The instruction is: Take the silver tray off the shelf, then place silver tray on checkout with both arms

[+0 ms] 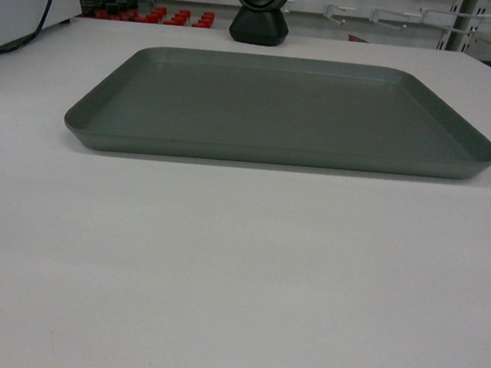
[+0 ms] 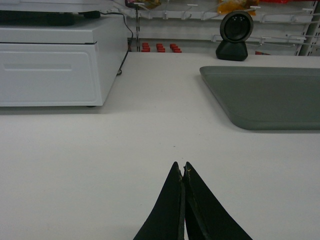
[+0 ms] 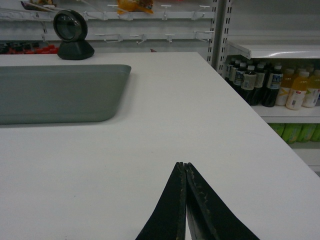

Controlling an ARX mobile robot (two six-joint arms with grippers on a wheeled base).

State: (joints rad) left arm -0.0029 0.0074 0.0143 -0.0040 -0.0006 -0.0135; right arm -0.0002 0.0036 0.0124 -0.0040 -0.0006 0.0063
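Observation:
The silver tray (image 1: 284, 109) lies flat on the white checkout counter (image 1: 236, 271), in the far half of the head view. Its left end (image 2: 265, 97) shows in the left wrist view and its right end (image 3: 55, 92) in the right wrist view. My left gripper (image 2: 181, 166) is shut with nothing in it, over bare counter to the near left of the tray. My right gripper (image 3: 185, 165) is likewise shut and empty, over bare counter to the near right of the tray. Neither gripper appears in the head view. A white shelf (image 3: 272, 49) stands beyond the counter's right edge.
A black scanner (image 1: 260, 10) stands just behind the tray. A white box-shaped unit (image 2: 55, 65) with a black cable sits on the counter's left. Bottles (image 3: 270, 82) fill the store shelving to the right, past the counter's edge (image 3: 260, 125).

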